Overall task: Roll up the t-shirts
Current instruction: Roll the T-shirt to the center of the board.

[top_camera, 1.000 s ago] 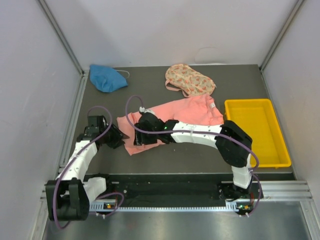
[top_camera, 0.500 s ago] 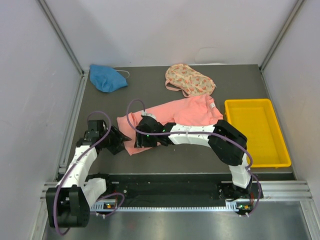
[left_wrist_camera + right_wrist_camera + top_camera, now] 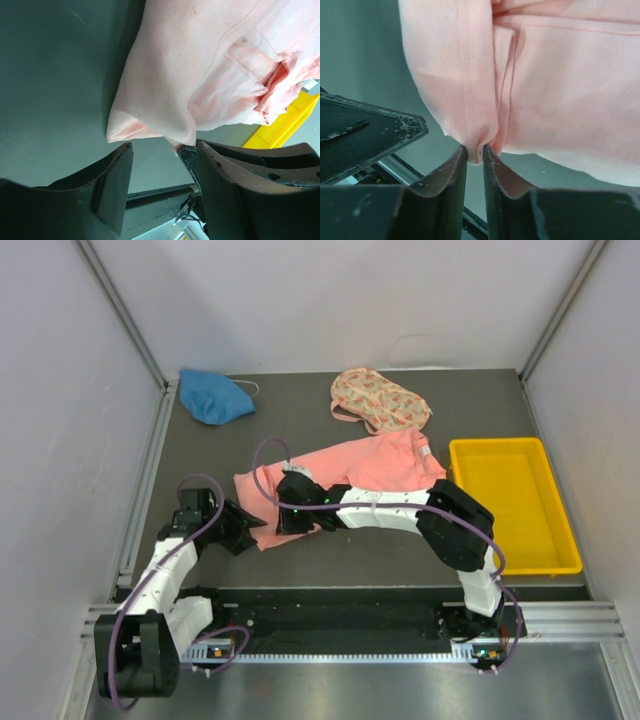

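The salmon-pink t-shirt (image 3: 385, 462) lies spread across the middle of the table, its lower left corner toward the arms. My right gripper (image 3: 284, 521) is shut on a fold of that corner's hem (image 3: 479, 142); in the right wrist view the cloth (image 3: 555, 85) bunches between the jaws of the right gripper (image 3: 475, 151). My left gripper (image 3: 250, 527) stands open just left of the corner. In the left wrist view the shirt's edge (image 3: 150, 127) lies just beyond the left gripper (image 3: 162, 150), with nothing held between the fingers. A blue cloth item (image 3: 213, 395) and a floral cloth item (image 3: 380, 400) lie crumpled at the back.
A yellow tray (image 3: 512, 502) sits at the right of the table. Metal rails and grey walls close in the left, right and back sides. The two grippers are close together at the shirt's near-left corner.
My right gripper has closed on the shirt's corner fold. My left gripper has opened wider and drawn back a little toward the near edge.
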